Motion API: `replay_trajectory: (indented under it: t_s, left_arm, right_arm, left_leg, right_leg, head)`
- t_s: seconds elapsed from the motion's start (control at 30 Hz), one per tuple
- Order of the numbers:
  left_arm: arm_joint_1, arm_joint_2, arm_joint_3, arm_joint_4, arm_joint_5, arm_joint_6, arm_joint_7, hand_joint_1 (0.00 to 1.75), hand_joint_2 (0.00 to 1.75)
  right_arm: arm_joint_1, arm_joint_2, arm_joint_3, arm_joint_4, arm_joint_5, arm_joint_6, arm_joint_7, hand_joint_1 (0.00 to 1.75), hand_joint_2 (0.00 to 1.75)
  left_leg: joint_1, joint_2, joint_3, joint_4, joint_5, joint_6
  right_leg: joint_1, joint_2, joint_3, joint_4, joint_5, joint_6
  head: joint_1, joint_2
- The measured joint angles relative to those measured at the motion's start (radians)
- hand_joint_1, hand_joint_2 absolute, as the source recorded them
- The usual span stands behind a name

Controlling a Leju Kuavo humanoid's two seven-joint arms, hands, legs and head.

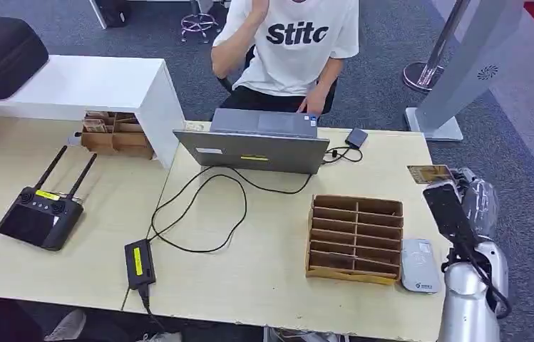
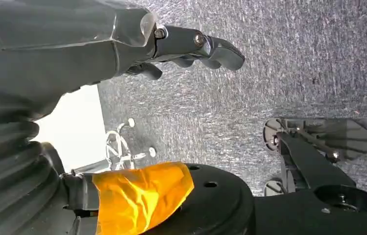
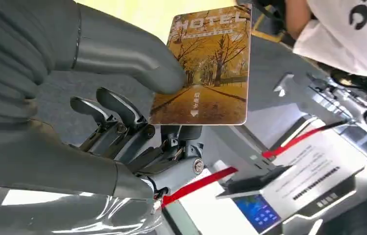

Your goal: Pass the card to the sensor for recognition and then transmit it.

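A black case [image 1: 0, 53] sits on a white shelf [image 1: 85, 85], far to the left of the laptop [image 1: 253, 149]. Under the shelf, still left of the laptop, a cardboard tray [image 1: 116, 134] shows from the opening. A black controller [image 1: 39, 217] with two antennas lies on the table [image 1: 264, 285], well left of the laptop and nearer the robot. A black power brick [image 1: 139, 262] lies left of the laptop near the table's front edge, and its cable [image 1: 199, 214] loops back to the laptop.

The left hand [image 2: 191, 49] hangs over grey carpet, holding nothing, its fingers loosely bent and apart.

The laptop stands open with its lid's back to the robot. Behind it a person [image 1: 292, 50] in a white shirt sits. A small black adapter [image 1: 356, 137] lies just right of the laptop.

Right of the laptop and nearer the robot, a slotted cardboard sorter [image 1: 355, 239] rests on the table. The sensor [image 1: 420, 265], a flat white-grey pad, lies just right of the sorter, near the table's right edge.

The card [image 1: 429, 173], a yellow hotel card printed with autumn trees, is in the air right of the laptop, beyond the sensor and over the table's right edge. The right hand [image 1: 474, 196] pinches it, the thumb [image 3: 137, 58] pressed on its printed face and the dark fingers [image 3: 117, 110] behind it. A grey kiosk [image 1: 474, 71] stands on the floor, far right of the laptop.
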Motion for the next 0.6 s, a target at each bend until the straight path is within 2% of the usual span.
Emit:
replay_trajectory:
  t_s: [0.6]
  left_arm:
    - [0.006, -0.004, 0.028, 0.001, 0.000, 0.006, -0.011, 0.00, 1.75]
  right_arm:
    - [0.122, 0.000, -0.103, -0.091, -0.015, -0.005, -0.015, 1.75, 1.75]
  left_leg:
    - [0.000, 0.000, 0.000, 0.000, 0.000, 0.000]
  right_leg:
    - [0.000, 0.000, 0.000, 0.000, 0.000, 0.000]
  head:
    - [0.000, 0.000]
